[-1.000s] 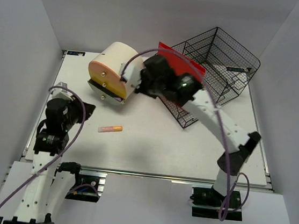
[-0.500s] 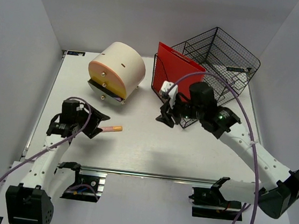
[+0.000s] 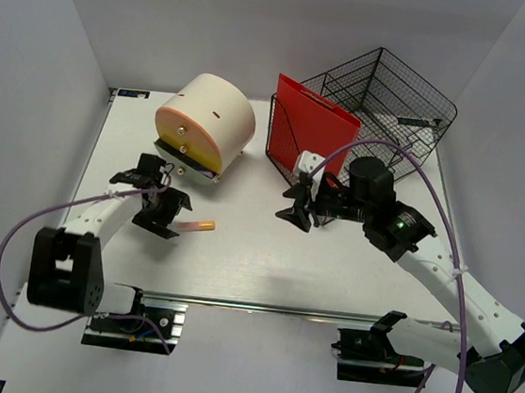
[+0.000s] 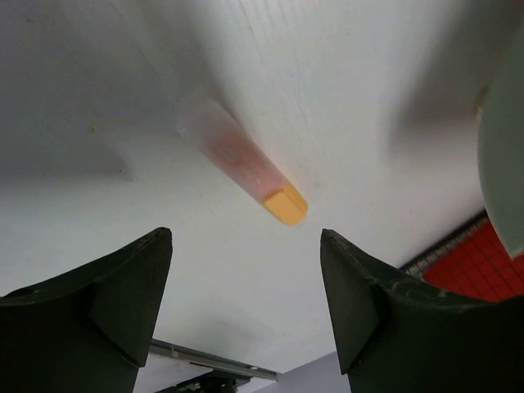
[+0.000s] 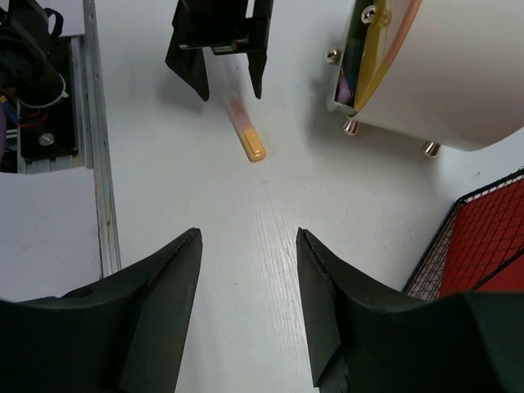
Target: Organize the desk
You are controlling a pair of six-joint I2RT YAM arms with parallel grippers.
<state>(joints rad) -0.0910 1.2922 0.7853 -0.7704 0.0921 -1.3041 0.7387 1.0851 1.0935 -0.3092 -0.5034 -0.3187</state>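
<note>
White laminate makes up the desk [image 3: 264, 263], which fills the floor of the grey-walled booth; a metal rail [image 3: 260, 305] runs along its near edge, above the arm bases.

On the left side, the left gripper [image 3: 165, 216] hangs low over the desk with its jaws spread wide and nothing between them. Just ahead of its fingertips lies a small translucent tube with an orange cap [image 4: 246, 168], flat on the surface, the cap pointing away from the gripper — the wrist view shows the tube untouched and the fingers apart from it.

Behind the tube, a cream drum-shaped container [image 3: 211, 110] lies on its side, with its orange-rimmed end facing the near-left.

Right of centre, the right gripper [image 3: 292, 205] points left across the bare desk towards the tube, well apart from it, jaws open and empty. Behind it a red folder [image 3: 313, 126] stands upright in a black wire basket [image 3: 393, 93] at the far right corner.
</note>
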